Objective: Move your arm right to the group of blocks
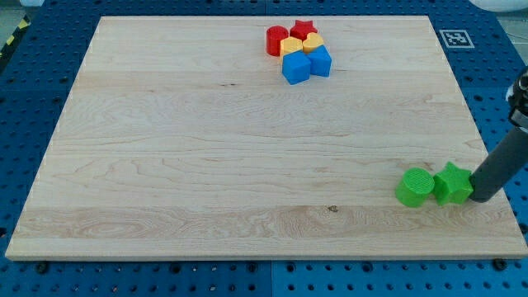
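A tight group of blocks sits near the view's top, right of centre: a red round block, a red star, two yellow blocks and two blue blocks. At the view's lower right lie a green round block and a green star, side by side. My tip rests on the board just right of the green star, touching or nearly touching it. It is far below and right of the group at the top.
The wooden board lies on a blue perforated table. A black-and-white marker tag sits off the board's top right corner. The board's right edge is close to my tip.
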